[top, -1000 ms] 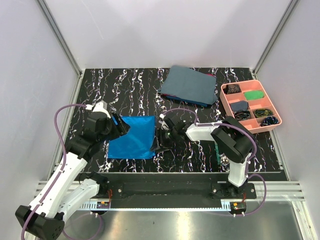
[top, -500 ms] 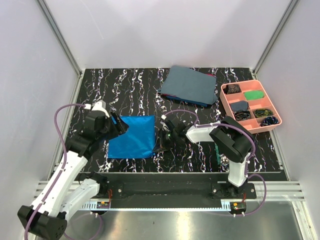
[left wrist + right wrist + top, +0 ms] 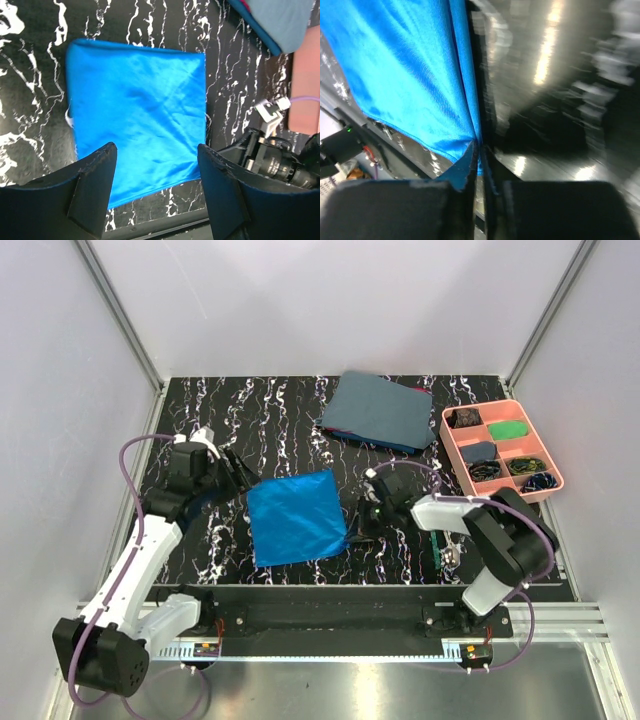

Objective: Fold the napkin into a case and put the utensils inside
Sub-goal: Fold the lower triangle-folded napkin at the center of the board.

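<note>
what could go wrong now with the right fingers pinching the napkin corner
The right fingers grip only the napkin's edge, so the cloth may slip out. The left fingers are open and off the cloth, so a pull may drag it whole rather than fold it. The utensils lie beside the right arm and might get knocked.

A pink compartment tray (image 3: pixel 455 442) is sitting on the black marbled table (image 3: pixel 270 410), holding small dark items; a folded grey-blue cloth (image 3: pixel 378 410) is lying just left of it.
</note>
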Motion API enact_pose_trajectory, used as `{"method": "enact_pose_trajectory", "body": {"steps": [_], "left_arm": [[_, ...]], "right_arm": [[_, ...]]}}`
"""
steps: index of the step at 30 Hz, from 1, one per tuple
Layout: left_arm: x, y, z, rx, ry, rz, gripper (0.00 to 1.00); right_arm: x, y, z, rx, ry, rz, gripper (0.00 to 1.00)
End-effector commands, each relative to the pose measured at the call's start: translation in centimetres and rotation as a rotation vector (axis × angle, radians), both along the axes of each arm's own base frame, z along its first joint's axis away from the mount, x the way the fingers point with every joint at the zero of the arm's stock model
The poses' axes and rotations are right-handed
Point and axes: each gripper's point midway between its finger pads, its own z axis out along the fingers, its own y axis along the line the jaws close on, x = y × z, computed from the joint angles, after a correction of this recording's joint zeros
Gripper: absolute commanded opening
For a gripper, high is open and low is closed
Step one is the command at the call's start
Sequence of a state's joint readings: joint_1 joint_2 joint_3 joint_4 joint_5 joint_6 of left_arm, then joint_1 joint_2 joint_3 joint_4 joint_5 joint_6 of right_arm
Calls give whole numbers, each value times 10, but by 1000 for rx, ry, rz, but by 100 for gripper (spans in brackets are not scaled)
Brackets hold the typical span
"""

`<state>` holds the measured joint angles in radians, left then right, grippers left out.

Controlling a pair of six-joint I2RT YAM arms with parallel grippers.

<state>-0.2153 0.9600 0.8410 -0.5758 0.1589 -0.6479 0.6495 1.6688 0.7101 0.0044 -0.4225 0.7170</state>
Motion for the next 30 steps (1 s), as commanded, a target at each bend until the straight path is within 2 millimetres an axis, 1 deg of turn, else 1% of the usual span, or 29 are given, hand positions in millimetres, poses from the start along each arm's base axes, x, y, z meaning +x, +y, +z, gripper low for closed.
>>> {"method": "enact_pose_trajectory", "body": {"steps": [1,2,3,4,5,6,7,8,9,10,11,12,13,14,15,17,18,19,20,21,22,23,24,25,26,27,28,29,30], "left_arm": [[15,-10,21,-75,-89,-44,68],[15,-9,19,-80,-82,-43,68],[15,-8,16,-78,-79,-41,68],[15,-7,16,-80,-79,-42,68],[15,-3,16,-81,-82,-32,68],[13,0,13,-76,-75,-31,68],[12,2,13,-76,-77,-30,68],[13,8,14,-73,-86,-13,68],[10,13,13,-64,-81,-7,68],[10,16,14,-61,-83,1,68],[10,24,16,-56,-92,24,68],[7,27,18,-50,-101,28,68],[7,30,21,-48,-110,37,68],[6,35,24,-42,-115,53,68],[4,38,29,-36,-129,59,68],[1,48,34,-3,-131,109,68],[-1,53,41,5,-146,136,68],[-1,64,43,40,-149,196,69],[-5,71,49,58,-147,235,69],[-7,77,53,66,-148,278,69],[-10,87,60,85,-166,333,69],[-14,94,66,98,-174,378,70],[-15,96,70,90,-180,404,70],[-18,101,73,97,-190,432,70],[-19,102,77,94,-193,440,71],[-20,103,77,95,-188,445,71],[-21,103,78,95,-187,451,71],[-22,104,76,97,-171,455,72],[-22,104,75,98,-164,460,72]], "right_arm": [[-9,-59,-24,-231,-4,-33,17],[-8,-63,-19,-244,-11,-38,21],[-4,-69,-17,-276,-35,-42,33],[4,-69,-9,-291,-59,-50,43],[3,-76,-3,-325,-64,-54,55],[10,-85,1,-378,-99,-71,77],[22,-85,15,-392,-139,-86,87],[22,-92,24,-428,-149,-94,99],[30,-100,31,-471,-189,-104,100],[42,-96,48,-464,-230,-114,100],[43,-96,54,-474,-233,-110,100],[43,-91,61,-461,-239,-86,100],[51,-77,74,-427,-255,-72,100],[47,-63,80,-386,-243,-33,100],[49,-41,95,-352,-279,1,100],[48,-16,95,-370,-299,29,100],[46,10,110,-344,-345,56,98],[47,22,100,-362,-328,68,96],[48,34,101,-358,-322,55,86],[53,54,114,-328,-343,54,79],[47,70,97,-349,-317,81,72],[44,82,95,-352,-304,85,61],[51,103,110,-325,-337,81,60],[38,114,86,-394,-310,133,59],[40,121,83,-429,-330,132,59],[46,141,99,-405,-368,126,59],[43,147,78,-451,-348,144,59],[38,157,75,-460,-355,150,58],[42,171,69,-463,-360,152,57]]}}
